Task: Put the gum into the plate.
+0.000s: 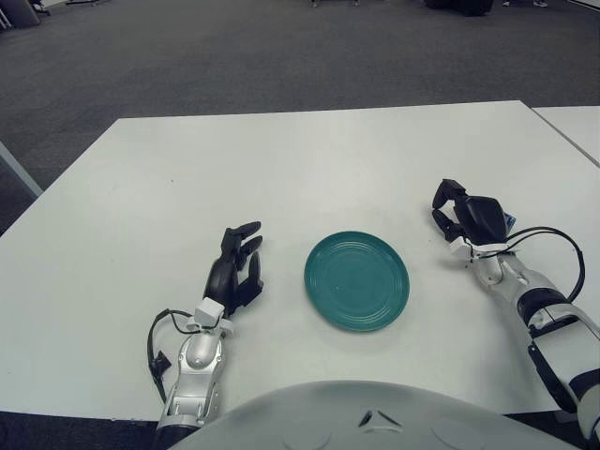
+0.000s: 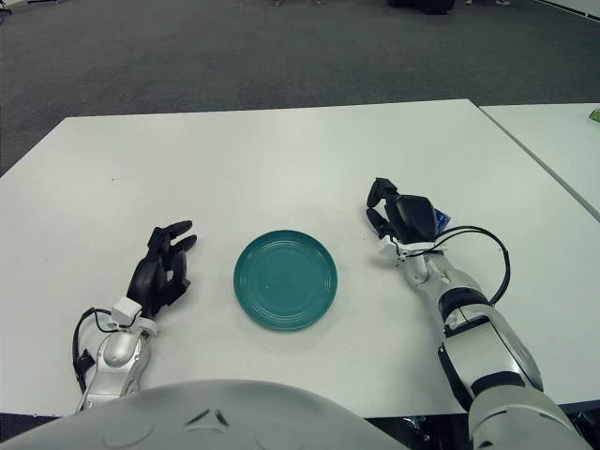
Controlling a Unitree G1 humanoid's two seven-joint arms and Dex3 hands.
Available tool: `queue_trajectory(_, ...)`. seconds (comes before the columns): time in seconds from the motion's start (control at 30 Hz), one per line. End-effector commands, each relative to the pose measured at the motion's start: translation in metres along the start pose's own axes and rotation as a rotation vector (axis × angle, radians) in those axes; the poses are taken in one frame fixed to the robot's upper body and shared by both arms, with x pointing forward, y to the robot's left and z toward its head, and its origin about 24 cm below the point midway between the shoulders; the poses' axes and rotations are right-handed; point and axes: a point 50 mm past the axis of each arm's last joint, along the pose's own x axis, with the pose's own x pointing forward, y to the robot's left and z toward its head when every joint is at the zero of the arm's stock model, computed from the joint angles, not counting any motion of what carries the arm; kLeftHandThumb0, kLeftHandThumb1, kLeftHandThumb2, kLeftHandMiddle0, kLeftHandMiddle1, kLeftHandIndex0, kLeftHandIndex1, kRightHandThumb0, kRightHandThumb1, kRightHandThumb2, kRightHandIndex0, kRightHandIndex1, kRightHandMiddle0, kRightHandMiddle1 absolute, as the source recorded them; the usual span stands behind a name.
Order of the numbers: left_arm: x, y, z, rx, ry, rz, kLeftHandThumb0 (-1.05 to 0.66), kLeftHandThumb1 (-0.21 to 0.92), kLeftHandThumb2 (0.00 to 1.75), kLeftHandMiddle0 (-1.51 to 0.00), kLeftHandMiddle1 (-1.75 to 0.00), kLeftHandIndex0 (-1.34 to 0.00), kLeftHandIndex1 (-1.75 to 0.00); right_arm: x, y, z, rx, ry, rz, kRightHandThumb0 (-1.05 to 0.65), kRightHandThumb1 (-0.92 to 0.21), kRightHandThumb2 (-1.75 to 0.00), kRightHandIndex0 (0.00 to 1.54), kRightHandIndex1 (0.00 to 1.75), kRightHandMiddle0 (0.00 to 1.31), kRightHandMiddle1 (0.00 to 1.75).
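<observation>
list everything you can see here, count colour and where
plate: one, teal, nothing on it, on the white table near the front, between the two hands
gum: one, only a small blue edge shows, at the right hand's far side
table: one, white, fills the view; the corner of a second white table at far right
floor: grey carpet beyond the table
left hand: black, fingers relaxed, left of the plate
right hand: black, curled over the gum, right of the plate

A white table (image 1: 309, 159) is seen, set on grey carpet. A teal plate (image 1: 356, 280) is laid directly on it, near the front edge, roughly midway between the side edges.
</observation>
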Motion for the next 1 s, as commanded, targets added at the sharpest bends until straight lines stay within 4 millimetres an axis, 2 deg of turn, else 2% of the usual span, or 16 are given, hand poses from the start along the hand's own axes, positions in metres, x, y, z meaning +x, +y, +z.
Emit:
queue_trajectory(0.0, 0.004, 0.002, 0.001, 0.018, -0.021, 0.005, -0.82, 0.92, 0.86, -0.27, -0.65, 0.0, -1.1, 0.002, 0.003, 0.002, 0.015, 0.01, 0.015, -0.47, -0.35, -1.27, 1.26, 1.75, 0.59, 1.75)
queue_trajectory(0.17, 0.006, 0.002, 0.0, 0.022, -0.013, 0.004, -0.83, 0.92, 0.85, -0.26, -0.66, 0.0, -1.1, 0.012, -0.004, 0.005, -0.011, -0.029, 0.053, -0.47, -0.36, -1.26, 1.2, 1.75, 0.58, 1.75)
queue_trajectory(0.27, 0.007, 0.002, 0.0, 0.026, -0.013, 0.004, -0.84, 0.92, 0.85, -0.26, -0.66, 0.0, -1.11, 0.02, -0.012, 0.008, -0.03, -0.06, 0.082, -0.46, -0.4, -1.2, 1.07, 1.75, 0.55, 1.75)
queue_trajectory(0.33, 0.008, 0.002, -0.001, 0.028, -0.014, 0.005, -0.84, 0.92, 0.85, -0.26, -0.66, 0.0, -1.11, 0.022, -0.014, 0.01, -0.037, -0.064, 0.102, -0.44, -0.48, -1.11, 0.88, 1.75, 0.49, 1.75)
queue_trajectory(0.37, 0.008, 0.002, -0.001, 0.03, -0.017, 0.007, -0.84, 0.92, 0.85, -0.26, -0.66, 0.0, -1.11, 0.025, -0.018, 0.012, -0.037, -0.073, 0.119, -0.43, -0.49, -1.09, 0.84, 1.75, 0.48, 1.75)
queue_trajectory(0.4, 0.008, 0.002, -0.001, 0.031, -0.019, 0.007, -0.84, 0.92, 0.85, -0.26, -0.66, 0.0, -1.11, 0.027, -0.021, 0.013, -0.038, -0.08, 0.131, -0.42, -0.57, -0.98, 0.69, 1.64, 0.42, 1.75)
queue_trajectory(0.47, 0.009, 0.0, -0.001, 0.032, -0.022, 0.007, -0.84, 0.92, 0.86, -0.25, -0.65, 0.0, -1.1, 0.036, -0.046, 0.027, -0.063, -0.143, 0.175, -0.4, -0.68, -0.84, 0.55, 1.52, 0.35, 1.75)
queue_trajectory(0.53, 0.009, -0.001, -0.001, 0.032, -0.023, 0.006, -0.84, 0.92, 0.86, -0.25, -0.65, 0.0, -1.09, 0.039, -0.061, 0.038, -0.087, -0.177, 0.207, -0.59, -0.82, -0.66, 0.39, 1.26, 0.2, 1.51)
queue_trajectory(0.6, 0.01, -0.002, -0.001, 0.029, -0.021, 0.005, -0.84, 0.92, 0.87, -0.25, -0.64, 0.0, -1.09, 0.042, -0.066, 0.043, -0.122, -0.185, 0.231, -0.67, -0.87, -0.61, 0.32, 1.13, 0.14, 1.41)
queue_trajectory(0.73, 0.011, -0.004, -0.002, 0.029, -0.025, 0.008, -0.84, 0.92, 0.88, -0.24, -0.63, 0.0, -1.07, 0.046, -0.079, 0.046, -0.213, -0.199, 0.248, -0.78, -0.91, -0.58, 0.24, 0.9, 0.04, 1.26)
queue_trajectory(0.83, 0.012, -0.006, -0.002, 0.038, -0.027, 0.012, -0.84, 0.92, 0.89, -0.23, -0.62, 0.0, -1.04, 0.051, -0.105, 0.053, -0.295, -0.231, 0.239, -0.84, -0.92, -0.6, 0.2, 0.73, 0.01, 1.13)
queue_trajectory(0.97, 0.013, -0.007, -0.004, 0.044, -0.024, 0.012, -0.83, 0.92, 0.9, -0.22, -0.61, 0.0, -1.03, 0.052, -0.119, 0.057, -0.336, -0.235, 0.246, -0.88, -0.92, -0.62, 0.18, 0.6, 0.0, 1.03)
